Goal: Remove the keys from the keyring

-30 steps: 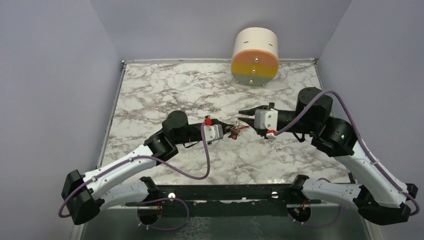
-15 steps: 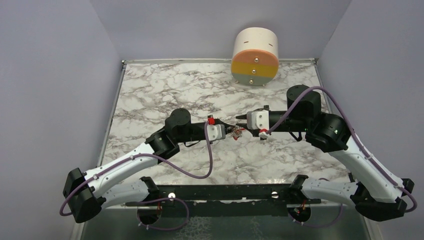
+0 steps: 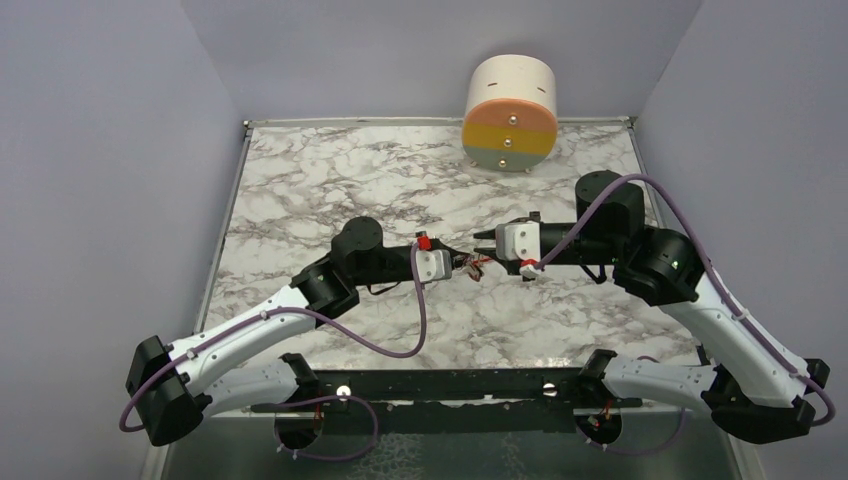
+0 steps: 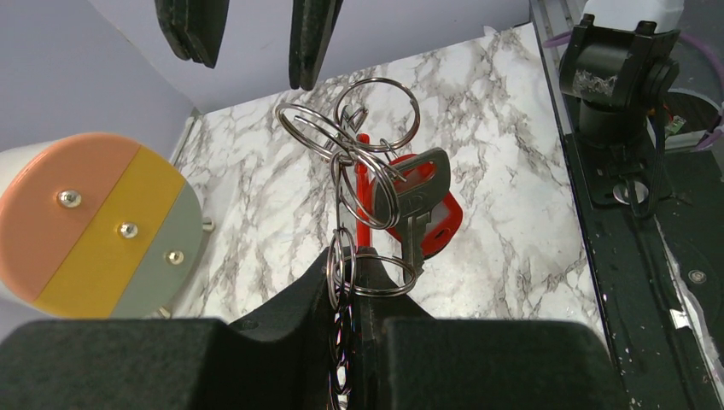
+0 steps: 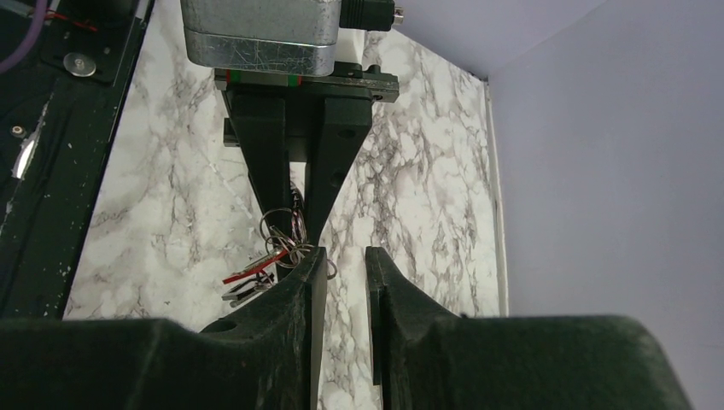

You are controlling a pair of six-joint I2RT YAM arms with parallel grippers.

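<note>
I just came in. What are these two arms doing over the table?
The left gripper pinches the keyring by its chain and holds it above the marble table, rings and a key sticking out. The right gripper is open close to the rings, nothing between its fingers. The key is not off yet.

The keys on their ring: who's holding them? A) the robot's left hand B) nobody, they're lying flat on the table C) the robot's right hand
A: the left gripper pinches the chain end of the keyring between its fingers, while the right gripper is open with nothing between its fingers.
</note>
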